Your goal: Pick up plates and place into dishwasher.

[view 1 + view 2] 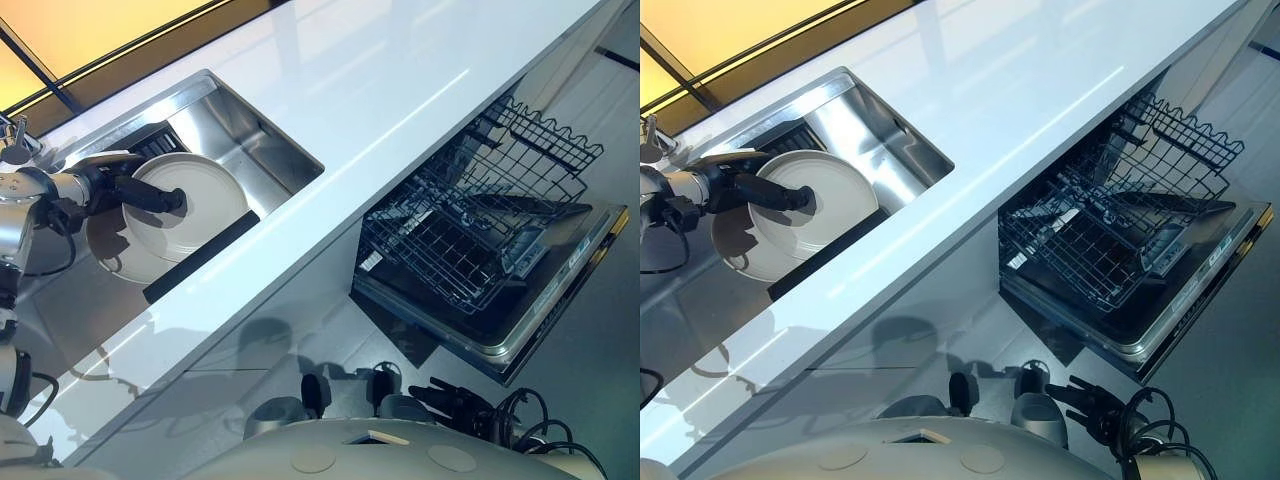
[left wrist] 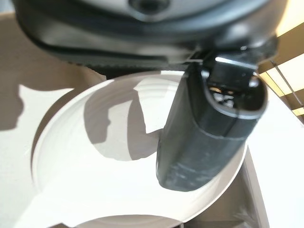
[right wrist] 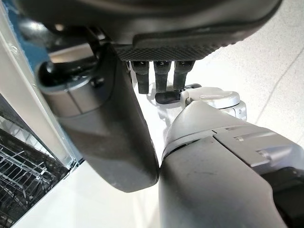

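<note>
I see the left hand (image 1: 120, 185) over the sink (image 1: 270, 150), thumb (image 2: 209, 128) lying across the face of the top plate (image 1: 195, 205). The fingers go behind the rim, so it looks clamped on that plate, thumb in front and fingers at the back. The plate is tilted up, leaning toward the hand. A second plate (image 1: 110, 250) sits just behind and below it, the two overlapping. Both are at the near end of the sink, by a dark strip (image 1: 200, 255) along the sink's edge.

White counter (image 1: 400, 90) runs past the sink to the dishwasher (image 1: 545, 310). Its door is down and the lower rack (image 1: 450, 250) is pulled out over it, with the upper rack (image 1: 540, 140) showing behind. Racks are well apart from the plates.

Right hand (image 3: 161, 76) hangs low beside the dishwasher, fingers loosely bent, nothing in it.
</note>
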You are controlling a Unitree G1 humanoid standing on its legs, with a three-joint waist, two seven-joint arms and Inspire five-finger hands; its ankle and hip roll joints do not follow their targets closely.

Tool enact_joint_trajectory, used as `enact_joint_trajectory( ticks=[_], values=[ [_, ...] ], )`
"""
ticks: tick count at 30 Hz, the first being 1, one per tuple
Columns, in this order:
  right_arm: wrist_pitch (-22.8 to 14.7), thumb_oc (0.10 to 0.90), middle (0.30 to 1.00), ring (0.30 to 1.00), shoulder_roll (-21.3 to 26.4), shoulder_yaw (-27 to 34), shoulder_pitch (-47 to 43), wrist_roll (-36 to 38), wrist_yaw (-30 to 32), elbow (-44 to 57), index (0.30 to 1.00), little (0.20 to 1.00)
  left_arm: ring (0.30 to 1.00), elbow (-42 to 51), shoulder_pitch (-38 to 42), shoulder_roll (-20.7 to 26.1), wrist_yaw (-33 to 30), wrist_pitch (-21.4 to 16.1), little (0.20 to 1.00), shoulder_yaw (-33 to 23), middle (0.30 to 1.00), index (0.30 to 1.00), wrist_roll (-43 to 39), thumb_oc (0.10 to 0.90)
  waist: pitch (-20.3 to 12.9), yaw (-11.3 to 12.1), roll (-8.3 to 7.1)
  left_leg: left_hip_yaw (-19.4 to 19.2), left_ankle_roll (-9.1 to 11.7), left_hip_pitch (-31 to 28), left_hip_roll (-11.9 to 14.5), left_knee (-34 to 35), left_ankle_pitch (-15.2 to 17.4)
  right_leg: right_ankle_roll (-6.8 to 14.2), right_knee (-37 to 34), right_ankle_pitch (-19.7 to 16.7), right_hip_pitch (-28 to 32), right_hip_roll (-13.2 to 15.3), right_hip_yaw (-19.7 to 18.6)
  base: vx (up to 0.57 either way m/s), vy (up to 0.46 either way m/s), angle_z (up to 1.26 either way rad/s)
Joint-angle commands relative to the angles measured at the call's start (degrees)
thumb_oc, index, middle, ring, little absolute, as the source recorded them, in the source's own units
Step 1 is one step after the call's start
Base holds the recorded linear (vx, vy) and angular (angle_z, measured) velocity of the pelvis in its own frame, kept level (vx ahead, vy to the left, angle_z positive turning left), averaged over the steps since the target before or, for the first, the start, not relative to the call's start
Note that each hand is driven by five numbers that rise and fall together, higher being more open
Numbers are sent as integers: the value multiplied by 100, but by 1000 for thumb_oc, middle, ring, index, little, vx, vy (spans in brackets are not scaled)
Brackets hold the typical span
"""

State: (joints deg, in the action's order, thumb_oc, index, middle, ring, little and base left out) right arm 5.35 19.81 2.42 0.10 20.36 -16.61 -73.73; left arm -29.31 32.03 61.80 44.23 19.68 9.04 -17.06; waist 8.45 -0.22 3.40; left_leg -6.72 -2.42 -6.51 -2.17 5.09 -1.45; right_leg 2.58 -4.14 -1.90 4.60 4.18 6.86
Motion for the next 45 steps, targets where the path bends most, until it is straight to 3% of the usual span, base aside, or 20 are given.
enact_joint_trajectory(
  ticks=[1,5,9,15,21,23,30,33,37,40,45],
  values=[
    [-96,800,900,900,199,88,98,241,-41,-165,900,900,300,651,158,210,-225,-643,200,-203,300,300,-350,100,-344,-54,238,61,-116,40,-302,-409,834,332,647,674,-277,-249,-84,-15,-43,5],
    [-287,800,900,900,159,113,121,581,-111,-64,900,900,300,820,111,146,-913,-1004,200,-361,300,300,-464,100,-380,-65,227,76,-89,-10,-281,-336,808,306,576,681,-211,-287,-84,-14,-50,7],
    [-833,800,900,900,95,-62,192,628,-440,464,900,900,300,1014,81,50,-2108,-1353,200,-731,300,300,-511,100,-416,-95,181,65,-63,-48,-239,-276,783,276,509,690,-155,-311,-80,-17,-61,1],
    [-514,800,900,900,-215,-305,502,2250,-1426,2051,900,900,300,530,342,115,-3526,-2397,200,-1296,300,300,-490,100,-511,-226,117,6,0,-82,-181,-196,741,222,414,723,-93,-359,-36,-31,-71,-2],
    [691,800,900,900,-480,-350,642,3788,-1997,3003,900,900,300,403,459,137,-4640,-3212,200,-1272,300,300,-476,100,-584,-302,104,-54,81,-126,-111,-56,639,181,272,709,0,-400,27,-31,-55,-3],
    [899,800,900,900,-586,-505,718,3902,-1949,3420,900,900,300,594,355,79,-5041,-3390,200,-1288,300,300,-343,100,-590,-311,98,-54,95,-128,-97,-58,625,164,276,725,16,-400,60,-25,-47,1],
    [902,800,900,900,-743,-1072,1048,4075,-2157,4802,900,900,300,1586,-204,-312,-5864,-3530,200,-1446,300,300,84,100,-573,-343,7,-28,92,-151,-52,-65,607,104,319,792,56,-403,130,-25,-54,3],
    [587,800,900,900,-690,-1214,1105,4157,-2074,5305,900,900,300,1889,-490,-534,-6254,-3755,200,-1523,300,300,308,100,-571,-362,-23,-12,96,-150,-36,-73,591,87,357,815,53,-405,147,-25,-48,-1],
    [-422,800,900,900,-555,-1098,1048,3824,-1580,6083,900,900,300,2325,-903,-943,-6695,-4111,200,-1677,300,300,541,100,-573,-391,-65,-4,103,-143,-13,-85,566,63,398,832,45,-408,142,-10,-20,0],
    [-1017,800,900,900,-452,-794,920,3051,-1038,6812,900,900,300,2690,-1262,-1310,-6820,-4274,200,-1805,300,300,863,100,-559,-433,-71,-7,94,-143,4,-96,565,45,458,848,16,-416,120,0,0,0],
    [-1676,800,900,900,-273,-66,618,1971,-213,7658,900,900,300,3032,-1713,-1786,-6795,-4497,200,-1977,300,300,1159,100,-543,-487,-59,-35,63,-159,13,-110,584,27,544,875,-9,-430,68,-3,12,-4]
  ],
)
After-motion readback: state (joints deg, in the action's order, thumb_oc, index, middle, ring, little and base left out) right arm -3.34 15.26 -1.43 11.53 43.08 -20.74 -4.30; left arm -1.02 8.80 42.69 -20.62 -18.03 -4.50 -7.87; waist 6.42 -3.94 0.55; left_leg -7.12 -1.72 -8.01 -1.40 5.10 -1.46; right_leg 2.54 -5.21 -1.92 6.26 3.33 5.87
